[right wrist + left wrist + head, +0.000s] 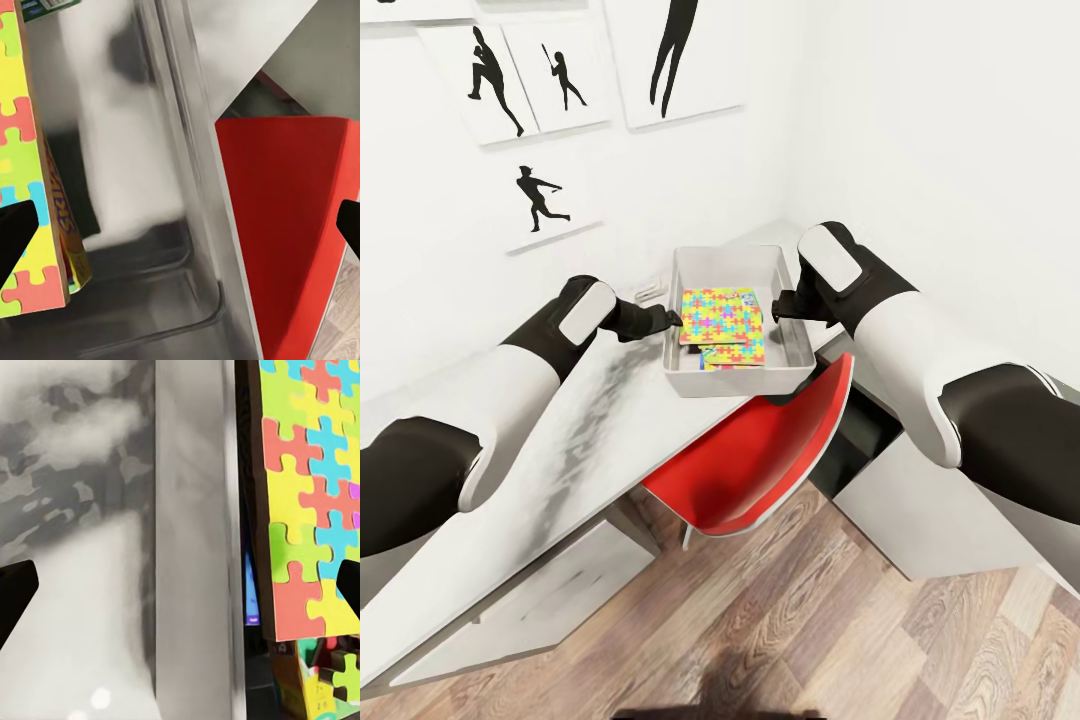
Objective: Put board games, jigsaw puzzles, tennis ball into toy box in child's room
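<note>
At the centre of the head view: toy box point(735, 372) on the table point(560, 440), a jigsaw puzzle point(722, 316) lying topmost inside, more boxes beneath. Left gripper point(672, 318) at the near-left wall, right gripper point(778, 305) at the right wall, red chair point(760, 450) just below.

Along the left wrist view's right half: same puzzle point(307, 502) beside the bin wall point(195, 540); fingertips point(16, 585) at opposite edges, spread wide, gripping nothing.

In the right wrist view's left strip: puzzle edge point(22, 165) over a Skip-Bo box point(64, 217); tips point(15, 232) likewise spread, empty.

Risk, as a judgement: nudging a wall and sliding the bin toward the table edge above the chair.
</note>
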{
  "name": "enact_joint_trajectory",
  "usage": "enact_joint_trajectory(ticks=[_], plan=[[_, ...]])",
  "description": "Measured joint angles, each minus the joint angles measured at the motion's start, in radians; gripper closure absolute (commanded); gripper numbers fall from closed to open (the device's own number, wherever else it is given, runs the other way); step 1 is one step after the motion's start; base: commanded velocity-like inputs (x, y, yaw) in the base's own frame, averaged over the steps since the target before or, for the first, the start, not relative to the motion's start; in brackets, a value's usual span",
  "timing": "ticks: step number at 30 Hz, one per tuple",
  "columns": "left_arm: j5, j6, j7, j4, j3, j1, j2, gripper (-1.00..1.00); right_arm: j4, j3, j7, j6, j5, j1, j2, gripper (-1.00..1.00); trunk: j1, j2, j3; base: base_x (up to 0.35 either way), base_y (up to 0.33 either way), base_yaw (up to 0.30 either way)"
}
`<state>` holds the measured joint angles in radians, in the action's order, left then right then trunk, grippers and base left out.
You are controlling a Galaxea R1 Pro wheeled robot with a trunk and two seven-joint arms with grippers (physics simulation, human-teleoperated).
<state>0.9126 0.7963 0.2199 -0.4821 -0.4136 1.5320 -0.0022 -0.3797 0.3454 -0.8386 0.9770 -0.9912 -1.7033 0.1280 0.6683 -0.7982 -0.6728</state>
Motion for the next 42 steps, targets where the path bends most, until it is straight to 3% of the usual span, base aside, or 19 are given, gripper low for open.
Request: enact_joint_trajectory(ticks=[26, 27, 30, 32, 36, 42], plan=[[-0.001, 0.0, -0.001, 0.0, 0.0, 0.0, 0.0, -1.0, 0.007, 0.0, 0.0, 0.0, 0.0, 0.0, 0.0, -1.0, 0.0, 0.0, 0.0, 0.0, 0.0, 0.0], [-0.001, 0.0, -0.001, 0.0, 0.0, 0.0, 0.0, 1.0, 0.007, 0.0, 0.0, 0.0, 0.0, 0.0, 0.0, -1.0, 0.0, 0.0, 0.0, 0.0, 0.0, 0.0], [-0.001, -0.001, 0.0, 0.0, 0.0, 0.0, 0.0, 1.0, 0.006, 0.0, 0.0, 0.0, 0.0, 0.0, 0.0, -1.0, 0.0, 0.0, 0.0, 0.0, 0.0, 0.0], [0.032, -0.006, -0.003, -0.001, 0.003, 0.0, -0.001, 1.0, 0.006, 0.0, 0.0, 0.0, 0.0, 0.0, 0.0, -1.0, 0.0, 0.0, 0.0, 0.0, 0.0, 0.0], [-0.003, -0.001, 0.0, -0.001, 0.002, 0.001, 0.0, 1.0, 0.006, 0.0, 0.0, 0.0, 0.0, 0.0, 0.0, -1.0, 0.0, 0.0, 0.0, 0.0, 0.0, 0.0], [0.004, -0.002, 0.0, -0.001, 0.002, 0.0, 0.0, 1.0, 0.006, 0.0, 0.0, 0.0, 0.0, 0.0, 0.0, -1.0, 0.0, 0.0, 0.0, 0.0, 0.0, 0.0]])
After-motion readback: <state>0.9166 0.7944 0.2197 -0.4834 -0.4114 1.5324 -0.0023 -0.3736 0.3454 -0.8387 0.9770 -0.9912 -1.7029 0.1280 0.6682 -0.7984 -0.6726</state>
